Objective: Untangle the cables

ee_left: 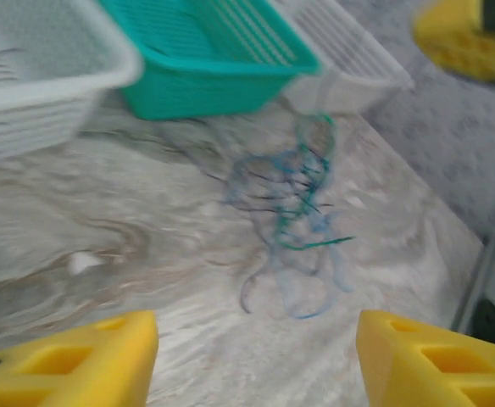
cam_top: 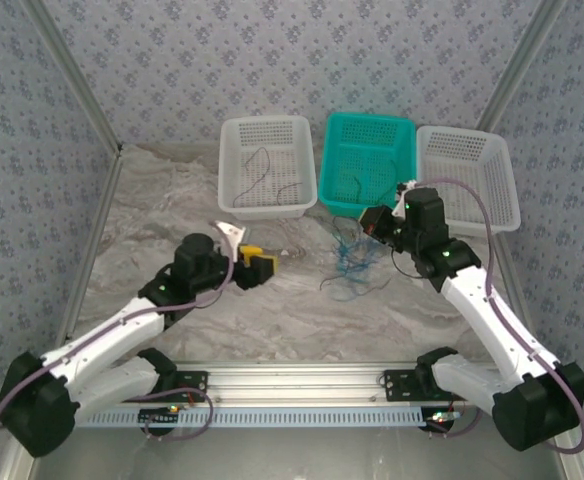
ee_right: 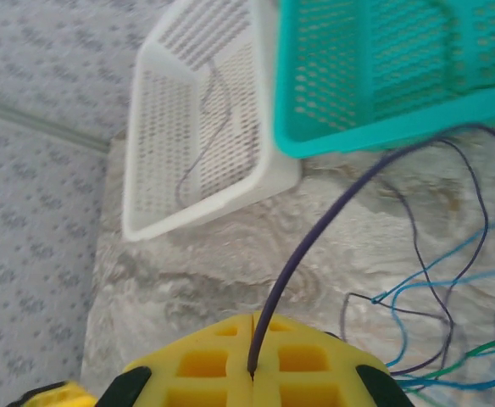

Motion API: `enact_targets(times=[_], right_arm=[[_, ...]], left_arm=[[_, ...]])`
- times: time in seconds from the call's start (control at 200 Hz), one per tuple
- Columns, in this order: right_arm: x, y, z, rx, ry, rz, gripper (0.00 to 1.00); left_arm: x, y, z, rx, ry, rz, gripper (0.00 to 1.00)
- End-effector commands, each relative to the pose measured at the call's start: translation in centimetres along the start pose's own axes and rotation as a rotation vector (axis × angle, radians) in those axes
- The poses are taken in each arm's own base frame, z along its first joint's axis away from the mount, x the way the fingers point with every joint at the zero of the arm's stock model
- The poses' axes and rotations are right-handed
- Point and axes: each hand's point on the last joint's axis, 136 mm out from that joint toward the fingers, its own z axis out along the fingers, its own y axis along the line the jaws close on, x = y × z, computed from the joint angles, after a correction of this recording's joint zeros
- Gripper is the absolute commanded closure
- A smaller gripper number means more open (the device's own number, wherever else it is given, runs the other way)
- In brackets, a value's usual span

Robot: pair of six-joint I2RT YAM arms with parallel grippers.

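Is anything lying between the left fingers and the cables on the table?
Nothing visible does. Bare table lies between the open left fingers and the cables, which lie straight ahead of them.

Three baskets stand side by side along the far side of the desk [cam_top: 172, 300]: left basket [cam_top: 228, 170], middle basket [cam_top: 369, 118], right basket [cam_top: 459, 133]. The cables [cam_top: 352, 262] lie on the desk before the middle basket, between the left pincer [cam_top: 257, 262] and the right pincer [cam_top: 374, 222]. Two wires lie in the left basket.
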Motion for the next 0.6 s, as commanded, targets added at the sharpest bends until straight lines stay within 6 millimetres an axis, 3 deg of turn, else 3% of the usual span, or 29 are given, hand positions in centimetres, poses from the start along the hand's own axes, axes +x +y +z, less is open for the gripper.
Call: enact_targets(times=[0.0, 0.065, 0.18, 0.38, 0.595], right_arm=[[-0.2, 3.2, 0.4, -0.094, -0.002, -0.083, 1.00], [0.3, 4.3, 0.8, -0.125, 0.015, -0.104, 1.00], [1.0, 5.7, 1.2, -0.155, 0.033, -0.128, 1.00], [2.1, 8.4, 0.9, -0.240, 0.065, -0.215, 1.00], [3.1, 10.7, 0.0, -0.324, 0.100, -0.298, 1.00]], left_arm=[[-3.0, -4.4, 1.1, 0.165, -0.070, 0.160, 0.16], [-2.7, -5.3, 1.8, 0.191, -0.045, 0.231, 0.10], [-3.3, -4.3, 2.9, 0.140, -0.054, 0.248, 0.01], [-4.1, -4.0, 5.5, 0.167, -0.071, 0.213, 0.01], [-3.3, -5.1, 6.8, 0.248, 0.030, 0.447, 0.01]])
